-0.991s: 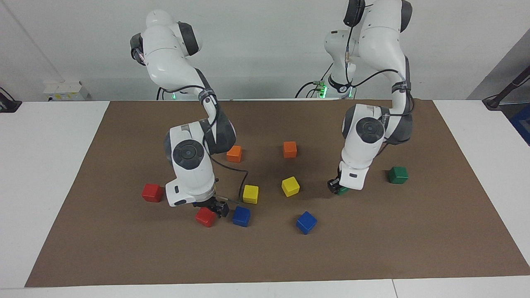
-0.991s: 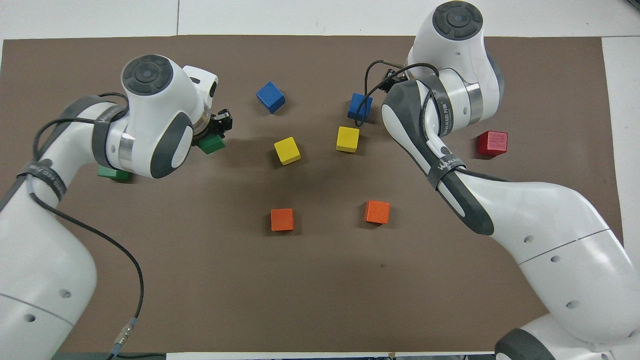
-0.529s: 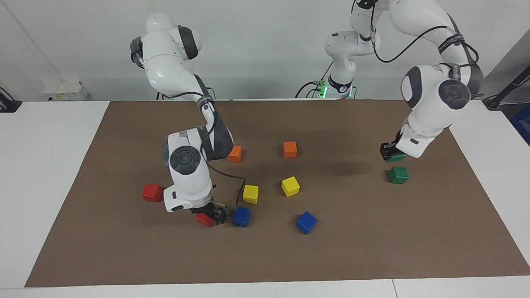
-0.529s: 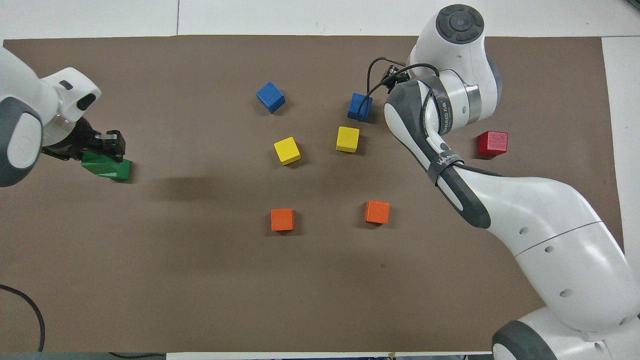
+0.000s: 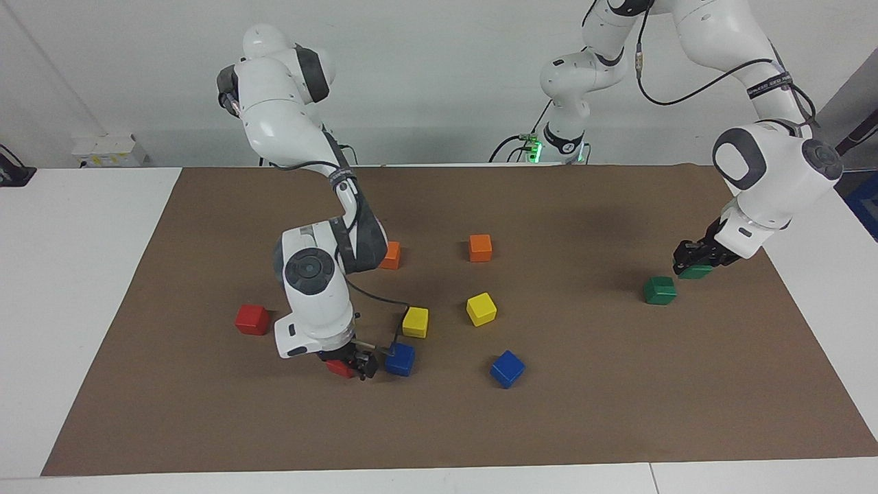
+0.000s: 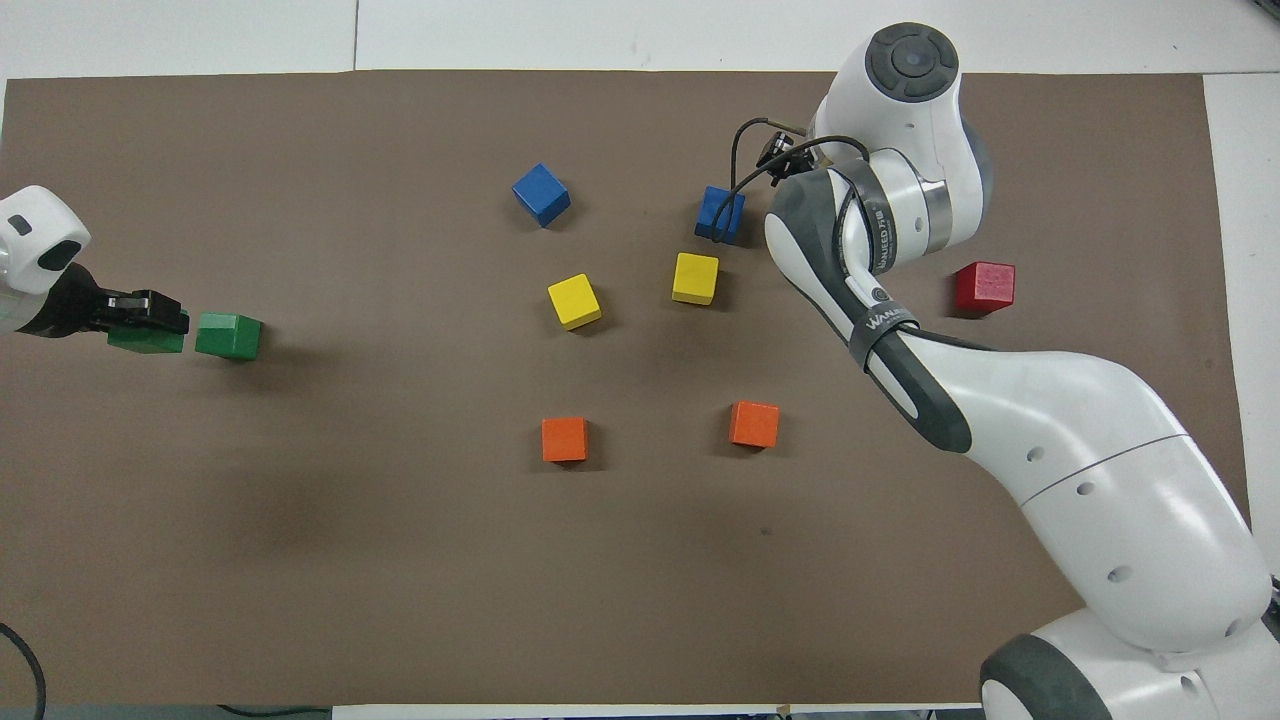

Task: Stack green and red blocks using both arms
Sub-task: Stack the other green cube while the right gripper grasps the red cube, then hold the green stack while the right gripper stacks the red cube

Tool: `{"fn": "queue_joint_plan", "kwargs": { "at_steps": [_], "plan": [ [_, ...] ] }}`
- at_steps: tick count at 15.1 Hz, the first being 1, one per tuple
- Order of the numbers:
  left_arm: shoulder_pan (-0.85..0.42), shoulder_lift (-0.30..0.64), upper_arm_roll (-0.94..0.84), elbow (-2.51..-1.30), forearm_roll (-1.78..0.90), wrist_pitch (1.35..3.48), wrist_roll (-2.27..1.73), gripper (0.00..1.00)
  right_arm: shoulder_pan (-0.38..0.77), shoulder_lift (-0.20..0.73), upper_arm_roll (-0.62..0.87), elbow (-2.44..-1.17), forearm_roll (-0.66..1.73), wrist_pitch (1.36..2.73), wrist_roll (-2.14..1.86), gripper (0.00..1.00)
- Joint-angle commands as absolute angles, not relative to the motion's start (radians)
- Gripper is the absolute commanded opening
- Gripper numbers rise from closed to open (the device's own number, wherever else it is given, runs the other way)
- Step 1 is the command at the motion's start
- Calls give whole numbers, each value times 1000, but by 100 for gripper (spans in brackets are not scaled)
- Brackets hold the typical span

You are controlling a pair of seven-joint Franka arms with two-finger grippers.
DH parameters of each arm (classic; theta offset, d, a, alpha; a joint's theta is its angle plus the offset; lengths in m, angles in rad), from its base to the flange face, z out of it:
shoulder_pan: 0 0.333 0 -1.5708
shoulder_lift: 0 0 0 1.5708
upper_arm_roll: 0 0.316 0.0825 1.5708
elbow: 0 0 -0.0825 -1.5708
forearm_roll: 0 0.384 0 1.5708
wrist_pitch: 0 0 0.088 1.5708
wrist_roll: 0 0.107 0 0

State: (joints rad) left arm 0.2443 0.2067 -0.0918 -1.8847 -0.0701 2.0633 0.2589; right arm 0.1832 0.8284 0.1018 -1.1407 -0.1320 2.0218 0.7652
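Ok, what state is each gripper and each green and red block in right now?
Left gripper: shut on one green block, raised.
Other green block: on the mat, bare top.
Right gripper: open, low at one red block.
Other red block: on the mat, untouched.

A robotics lab: two white arms (image 5: 315, 274) at a brown-matted table (image 5: 617, 412), bare wall.

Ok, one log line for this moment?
left gripper: shut on green block, beside second green block | right gripper: open, down at red block | stacks: none yet
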Motion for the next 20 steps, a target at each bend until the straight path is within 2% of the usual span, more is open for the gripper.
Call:
{"fn": "queue_joint_plan", "kwargs": {
  "at_steps": [1, 7, 8, 9, 10, 12, 13, 17, 20],
  "plan": [
    [227, 187, -97, -1913, -89, 2097, 278, 0, 176, 827, 112, -1161, -166, 2014, 784, 100],
    [201, 232, -92, -1919, -86, 2111, 370, 0, 175, 827, 112, -1166, -160, 2029, 784, 99],
    [199, 241, -91, -1919, -84, 2117, 368, 0, 173, 827, 112, -1170, -160, 2034, 784, 87],
    [201, 241, -91, -1924, -80, 2118, 365, 0, 172, 827, 113, -1172, -158, 2034, 784, 67],
    [204, 239, -91, -1928, -74, 2117, 361, 0, 172, 827, 114, -1175, -152, 2036, 784, 42],
    [201, 239, -91, -1936, -71, 2126, 315, 0, 172, 827, 114, -1177, -149, 2036, 784, 16],
    [201, 239, -91, -1936, -66, 2129, 308, 0, 172, 825, 114, -1178, -149, 2034, 784, 0],
    [201, 239, -91, -1936, -12, 2134, 296, 0, 161, 818, 115, -1175, -150, 2010, 767, 0],
    [199, 239, -91, -1939, 5, 2143, 279, 0, 114, 757, 120, -1164, -149, 1876, 628, 0]
  ]
}}
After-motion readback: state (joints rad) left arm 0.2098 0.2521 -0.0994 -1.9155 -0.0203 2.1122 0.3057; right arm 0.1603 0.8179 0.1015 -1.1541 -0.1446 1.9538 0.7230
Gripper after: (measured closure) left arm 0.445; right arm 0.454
